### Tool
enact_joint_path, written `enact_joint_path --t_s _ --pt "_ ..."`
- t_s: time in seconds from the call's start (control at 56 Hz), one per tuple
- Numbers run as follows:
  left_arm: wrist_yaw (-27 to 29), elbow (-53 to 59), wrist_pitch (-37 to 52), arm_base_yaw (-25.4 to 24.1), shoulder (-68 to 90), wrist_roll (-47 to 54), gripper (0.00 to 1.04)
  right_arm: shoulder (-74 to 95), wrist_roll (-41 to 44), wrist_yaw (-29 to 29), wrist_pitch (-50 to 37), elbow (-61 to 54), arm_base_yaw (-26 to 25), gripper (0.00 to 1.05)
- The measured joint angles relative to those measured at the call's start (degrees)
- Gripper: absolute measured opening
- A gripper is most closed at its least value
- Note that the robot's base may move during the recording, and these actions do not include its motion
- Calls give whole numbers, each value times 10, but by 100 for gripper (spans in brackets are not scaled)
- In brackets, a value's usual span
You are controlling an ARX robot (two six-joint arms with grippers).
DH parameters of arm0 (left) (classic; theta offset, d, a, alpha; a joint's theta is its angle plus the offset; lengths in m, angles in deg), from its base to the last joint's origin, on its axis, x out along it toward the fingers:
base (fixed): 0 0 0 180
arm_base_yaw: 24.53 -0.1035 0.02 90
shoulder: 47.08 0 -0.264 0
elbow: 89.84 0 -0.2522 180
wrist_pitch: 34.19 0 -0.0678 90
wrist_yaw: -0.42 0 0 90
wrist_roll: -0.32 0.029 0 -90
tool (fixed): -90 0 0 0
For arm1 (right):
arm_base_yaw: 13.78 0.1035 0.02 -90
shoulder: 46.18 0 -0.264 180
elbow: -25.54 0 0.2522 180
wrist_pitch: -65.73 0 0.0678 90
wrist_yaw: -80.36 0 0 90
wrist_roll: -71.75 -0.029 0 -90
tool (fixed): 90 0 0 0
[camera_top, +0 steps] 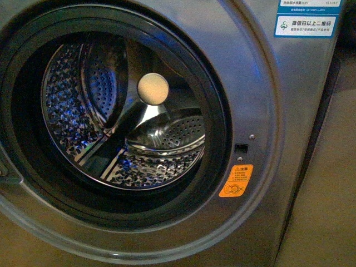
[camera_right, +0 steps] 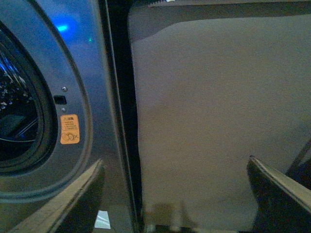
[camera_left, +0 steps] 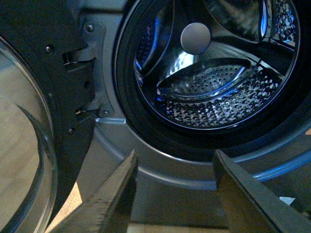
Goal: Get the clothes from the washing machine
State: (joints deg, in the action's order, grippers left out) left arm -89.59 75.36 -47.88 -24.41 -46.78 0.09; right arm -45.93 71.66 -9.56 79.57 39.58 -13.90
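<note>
The grey washing machine (camera_top: 261, 100) stands with its door open; its black gasket rings a perforated steel drum (camera_top: 161, 161) with a cream knob (camera_top: 153, 88) at the back. No clothes show in the drum in any view. Neither gripper shows in the front view. My left gripper (camera_left: 175, 162) is open and empty, outside the machine below the porthole rim; the drum (camera_left: 218, 97) and knob (camera_left: 195, 38) lie beyond it. My right gripper (camera_right: 175, 167) is open and empty, facing the machine's right front edge (camera_right: 97, 73) and a beige panel (camera_right: 218, 121).
The open door (camera_left: 29, 121) with its glass bowl and black hinge stands beside the porthole in the left wrist view. An orange warning sticker (camera_top: 236, 181) and blue-white labels (camera_top: 305, 25) mark the front panel. A dark gap (camera_right: 119, 97) separates machine and beige panel.
</note>
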Motion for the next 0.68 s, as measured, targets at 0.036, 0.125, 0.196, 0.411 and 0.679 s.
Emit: enact_joint_path --t_s 0.036,0.125,0.196,0.411,0.679 --pt "0 0 0 0 0 0 59 0 0 0 0 0 0 97" --pt "0 0 0 0 0 0 75 0 0 0 0 0 0 97" --pt "0 0 0 0 0 0 88 0 0 0 0 0 0 97" --pt "0 0 0 0 0 0 98 0 0 0 0 0 0 97" --pt "0 0 0 0 0 0 98 0 0 0 0 0 0 97"
